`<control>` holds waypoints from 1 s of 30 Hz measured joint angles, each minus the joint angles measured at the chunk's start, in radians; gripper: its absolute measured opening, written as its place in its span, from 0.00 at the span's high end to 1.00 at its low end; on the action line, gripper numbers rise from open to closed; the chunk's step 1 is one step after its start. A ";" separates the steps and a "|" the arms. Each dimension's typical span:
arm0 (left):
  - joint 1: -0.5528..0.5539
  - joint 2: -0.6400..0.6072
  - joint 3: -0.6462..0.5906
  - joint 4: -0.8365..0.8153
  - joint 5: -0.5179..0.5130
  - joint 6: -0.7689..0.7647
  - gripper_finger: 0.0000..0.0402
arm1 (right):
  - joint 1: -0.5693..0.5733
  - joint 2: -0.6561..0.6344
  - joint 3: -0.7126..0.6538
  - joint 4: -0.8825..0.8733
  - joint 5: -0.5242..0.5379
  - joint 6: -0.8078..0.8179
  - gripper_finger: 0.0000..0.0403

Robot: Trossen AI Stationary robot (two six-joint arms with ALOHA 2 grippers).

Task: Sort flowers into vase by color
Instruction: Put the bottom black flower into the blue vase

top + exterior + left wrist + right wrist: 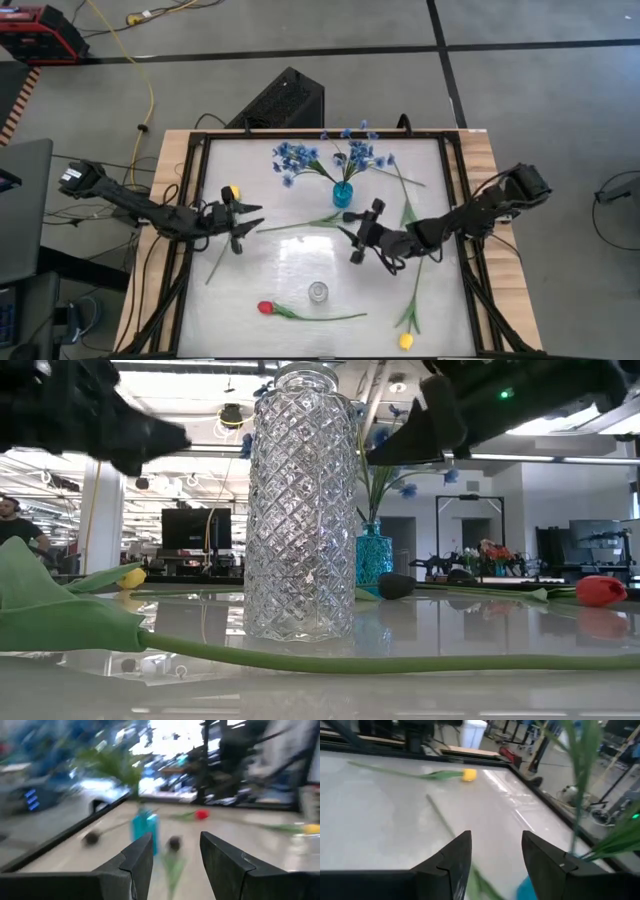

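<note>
My left gripper [243, 224] hangs open and empty over the table's [300, 265] nine o'clock side, the arm stretched in low from the left edge. My right gripper [355, 235] sits just right of centre, jaws also spread and holding nothing, its arm folded in from three o'clock with the wrist turned toward the middle.

The blue vase [343, 194] stands at twelve o'clock and already carries the blue sprays [330, 156], so I judge the blue sort as done or nearly so. The clear vase [318, 292] stands at six o'clock, apparently empty, presumably waiting for another colour.

The rest lie flat and scattered. A dark-budded stem [300, 225] runs across the centre between my two grippers, with its bud near the right one. A yellow tulip [232, 192] lies beside my left gripper, at about ten o'clock. A red tulip [266, 308] lies at seven o'clock, its stem trailing toward the clear vase. A second yellow tulip [406, 341] lies at five o'clock. More green stems lie under and past my right arm, around two o'clock.

With both grippers flanking the central stem, I reckon it is my next pick. Lying flat, it will want a low, square pinch.
</note>
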 joint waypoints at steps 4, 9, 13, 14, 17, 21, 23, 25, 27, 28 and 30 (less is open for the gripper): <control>0.082 0.043 0.000 -0.040 -0.031 -0.121 0.62 | 0.007 0.095 0.034 0.034 -0.001 0.017 0.64; 0.231 0.139 0.017 -0.037 -0.032 -0.341 0.62 | -0.015 0.246 0.144 0.025 -0.001 -0.051 0.95; 0.349 0.272 0.074 -0.040 -0.029 -0.501 0.62 | -0.017 0.295 0.228 0.014 0.027 -0.140 0.93; 0.375 0.309 0.095 -0.041 -0.017 -0.509 0.62 | -0.016 0.294 0.243 0.010 0.041 -0.153 0.93; 0.439 0.425 0.183 -0.042 0.018 -0.493 0.62 | -0.006 0.256 0.258 -0.022 0.095 -0.173 0.95; 0.509 0.545 0.332 -0.069 0.072 -0.443 0.62 | 0.039 0.166 0.260 -0.110 0.197 -0.175 0.96; 0.535 0.595 0.424 -0.121 0.098 -0.402 0.62 | 0.075 0.121 0.260 -0.158 0.251 -0.174 0.96; 0.549 0.638 0.527 -0.189 0.137 -0.344 0.62 | 0.115 0.087 0.260 -0.186 0.303 -0.162 0.95; 0.552 0.673 0.641 -0.285 0.191 -0.278 0.62 | 0.157 0.054 0.260 -0.224 0.352 -0.141 0.94; 0.549 0.691 0.700 -0.341 0.212 -0.244 0.62 | 0.176 0.043 0.260 -0.240 0.376 -0.128 0.93; 0.535 0.724 0.816 -0.489 0.227 -0.180 0.62 | 0.214 0.024 0.260 -0.282 0.427 -0.100 0.93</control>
